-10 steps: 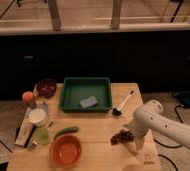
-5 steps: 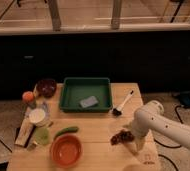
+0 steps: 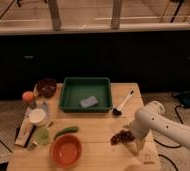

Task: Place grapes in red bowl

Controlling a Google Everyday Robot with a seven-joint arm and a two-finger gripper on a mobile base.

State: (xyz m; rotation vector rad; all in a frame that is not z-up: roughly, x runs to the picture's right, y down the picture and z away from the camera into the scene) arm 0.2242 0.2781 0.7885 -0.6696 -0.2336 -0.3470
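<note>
pincer is down low at the right front of the bench, right against the grapes; it's apart; red bowl is well left

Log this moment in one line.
grapes: on table, outside bowl | gripper: at the grapes | red bowl: apart from grapes, none inside | task: not done

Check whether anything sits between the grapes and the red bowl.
Nothing visible does: bare tabletop lies between the grapes and red bowl. The tool is beside the grapes; the cucumber lies behind that path.
</note>
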